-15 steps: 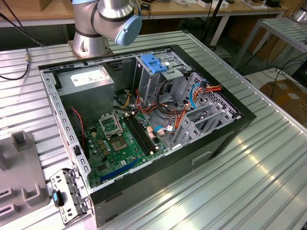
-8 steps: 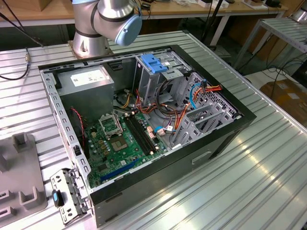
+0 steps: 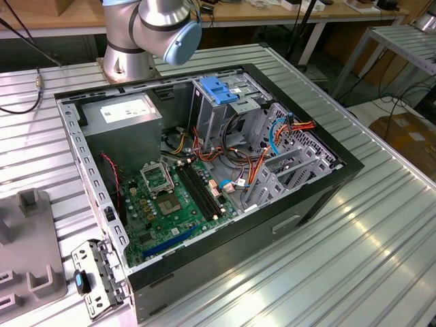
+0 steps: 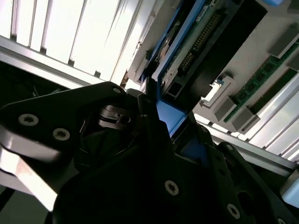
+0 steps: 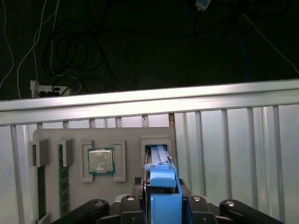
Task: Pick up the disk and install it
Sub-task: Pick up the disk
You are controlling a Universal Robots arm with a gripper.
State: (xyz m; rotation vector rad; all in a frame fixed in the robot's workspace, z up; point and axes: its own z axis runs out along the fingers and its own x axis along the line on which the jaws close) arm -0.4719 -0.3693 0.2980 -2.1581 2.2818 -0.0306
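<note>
Fingers (image 5: 138, 210) sit on both sides of the disk (image 5: 163, 184) by the blue rail, and the gripper is opening. Disk stands on edge in a slot of the grey tray (image 5: 126, 135), far end down between the slot walls. In the second wrist view the disk (image 4: 219, 51) shows its connector edge, with the blue rail running down into the black gripper body.

Count on tray: one disk, one processor chip (image 5: 101, 161) lying flat in its pocket, two green memory sticks (image 5: 64, 182) on edge in narrow slots. Chip sits between sticks and disk, all apart from each other.

Tray is on the ribbed metal table (image 5: 233, 154).

Exterior view:
- one open PC case (image 3: 286, 225) on the table
- one motherboard (image 3: 170, 204)
- one grey power supply (image 3: 126, 116)
- one drive cage with blue top (image 3: 219, 92)
- orange and blue cables (image 3: 272, 146) bunched right beside the cage
- arm (image 3: 153, 27) base behind the case
</note>
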